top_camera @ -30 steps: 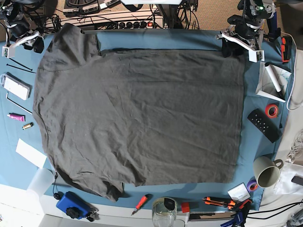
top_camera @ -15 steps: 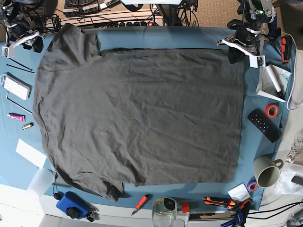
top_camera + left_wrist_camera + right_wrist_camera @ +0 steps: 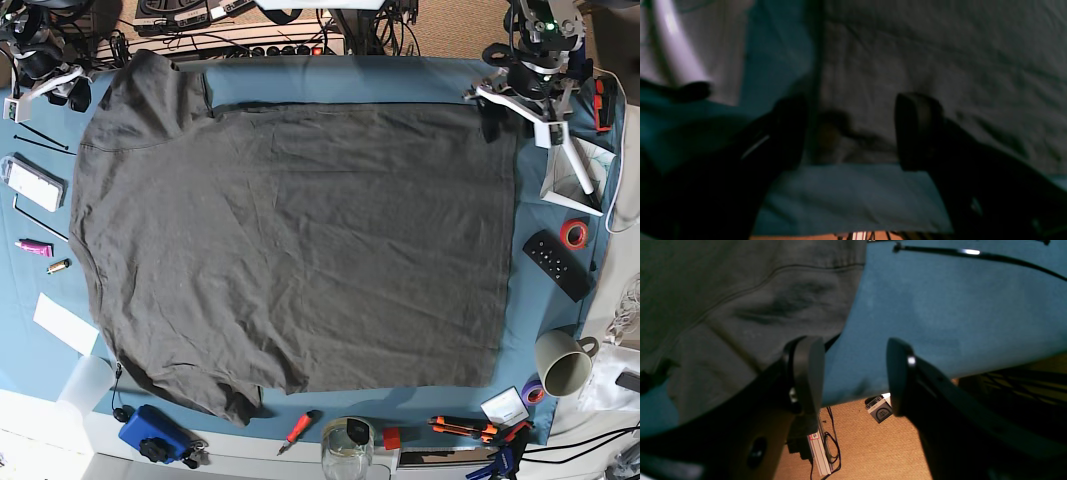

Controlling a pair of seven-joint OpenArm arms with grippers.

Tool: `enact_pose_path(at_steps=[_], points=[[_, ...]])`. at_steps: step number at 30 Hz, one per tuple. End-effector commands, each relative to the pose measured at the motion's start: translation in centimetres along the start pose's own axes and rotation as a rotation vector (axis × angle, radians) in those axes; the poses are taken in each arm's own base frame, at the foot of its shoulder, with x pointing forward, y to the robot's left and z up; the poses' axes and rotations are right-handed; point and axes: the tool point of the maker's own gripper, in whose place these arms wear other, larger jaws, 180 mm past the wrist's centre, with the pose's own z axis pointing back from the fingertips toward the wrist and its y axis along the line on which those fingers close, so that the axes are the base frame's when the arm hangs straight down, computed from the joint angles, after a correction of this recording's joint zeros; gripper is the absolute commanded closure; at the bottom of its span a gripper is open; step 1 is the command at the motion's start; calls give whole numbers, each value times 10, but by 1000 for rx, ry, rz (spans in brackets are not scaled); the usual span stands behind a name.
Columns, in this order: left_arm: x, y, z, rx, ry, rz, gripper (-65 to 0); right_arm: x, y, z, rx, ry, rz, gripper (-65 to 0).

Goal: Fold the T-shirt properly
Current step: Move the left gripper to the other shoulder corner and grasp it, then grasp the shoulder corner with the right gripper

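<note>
Blue tablecloth point(image 3: 330, 82) over a workbench, edges crowded with tools and oddments; cables and a power strip run along the top of the base view.

Item 1: T-shirt point(image 3: 300, 250), dark charcoal, wrinkled. Lies spread flat across most of the cloth, one sleeve reaching to the upper left, hem side running down the right. A small flap near the bottom left is turned over; otherwise single-layered as far as can be seen.

Item 2: left gripper point(image 3: 850, 130), upper right of the base view, above the shirt's top right corner. Jaws stand well apart with nothing between them; shirt corner and cloth show in the gap.

Item 3: right gripper point(image 3: 855, 373), upper left of the base view, beside the sleeve. Jaws wide apart, empty; one finger sits over the sleeve's edge, the other over bare cloth.

Surrounding stock: remote control point(image 3: 556, 264), red tape roll point(image 3: 573, 234), mug point(image 3: 563, 362), red-handled screwdriver point(image 3: 297, 429), glass jar point(image 3: 347, 443), blue device point(image 3: 153, 433).

Progress: judged at the very start. Garment laid out, no fold made, neither corner in hand. Sleeves to turn in and the body to fold over all remain.

Not legible: left wrist view is dark and blurred, so whether a finger touches the fabric cannot be told. Collar and label not made out. Lower sleeve partly tucked under. Both arms cut off at the top of the base view.
</note>
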Motion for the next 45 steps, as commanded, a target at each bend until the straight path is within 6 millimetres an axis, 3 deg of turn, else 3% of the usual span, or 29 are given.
enact_pose_path(at_steps=[1, 4, 7, 13, 16, 19, 23, 26, 30, 38, 45], points=[[10, 4, 3, 17, -33, 4, -411, 13, -3, 5, -11, -34, 30, -296], [-3, 12, 0, 48, 16, 48, -371, 12, -4, 5, -17, -31, 34, -296], [-18, 8, -6, 11, 62, 114, -349, 13, -4, 5, -17, -35, 34, -296], [-20, -6, -7, -69, 69, 148, -347, 13, -4, 5, -17, -35, 33, -296], [-22, -11, -6, -94, 83, 178, -292, 11, -6, 4, -17, -35, 22, -296], [-25, -14, -6, -106, 103, 189, -236, -1, -16, -1, -23, -18, -30, -296], [-26, -13, -5, -105, 104, 188, -229, -21, -24, -13, 16, 5, -141, -296], [-26, -13, -5, -105, 105, 187, -229, -28, -12, -21, 114, 20, -177, -296], [-26, -13, -5, -104, 106, 187, -229, -22, 7, -22, 232, -4, -182, -296], [-26, -13, -5, -104, 106, 188, -229, -32, 6, -25, 213, 42, -167, -296], [-26, -13, -5, -104, 106, 187, -229, -65, 57, -36, 364, 138, -165, -296]])
